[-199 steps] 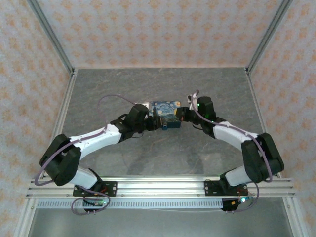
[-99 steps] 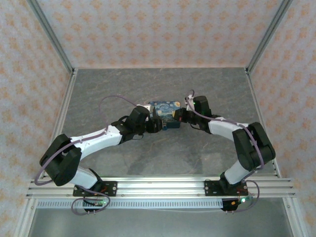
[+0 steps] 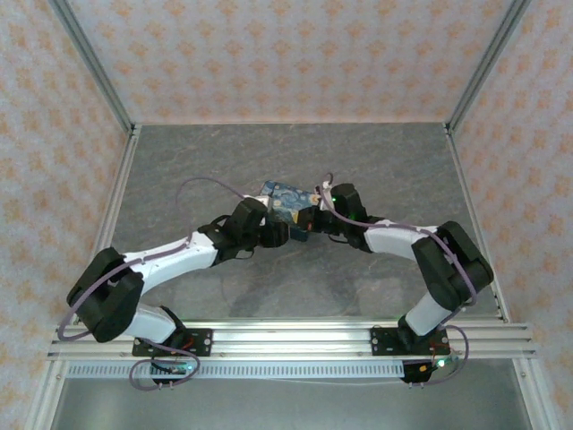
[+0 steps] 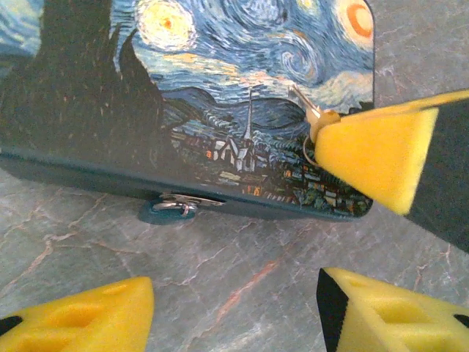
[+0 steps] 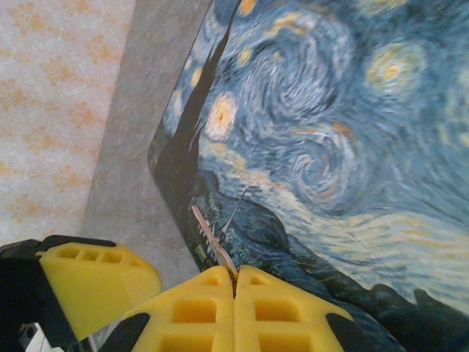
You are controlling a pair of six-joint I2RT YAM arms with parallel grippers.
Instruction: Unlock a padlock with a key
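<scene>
The padlock (image 4: 155, 213) is a tiny dark teal body with a silvery loop, hanging at the front edge of the swirly blue-and-yellow tin (image 4: 220, 95). My left gripper (image 4: 234, 301) is open just in front of it, with bare table between its yellow fingers (image 4: 80, 315). My right gripper (image 5: 234, 282) is shut on the thin silvery key (image 5: 212, 238). It holds the key (image 4: 306, 106) over the tin's near right corner, right of the padlock. From above, the tin (image 3: 285, 194) lies between my left gripper (image 3: 286, 229) and my right gripper (image 3: 309, 218).
The grey marbled table (image 3: 376, 161) stretches behind and to both sides of the tin. Metal frame posts (image 3: 121, 170) and patterned walls (image 3: 295, 54) close it in. A rail (image 3: 295, 336) runs along the near edge by the arm bases.
My right gripper has moved left and nearer, bringing the key over the tin towards my left gripper. The tin has shifted and turned a little to the left.
</scene>
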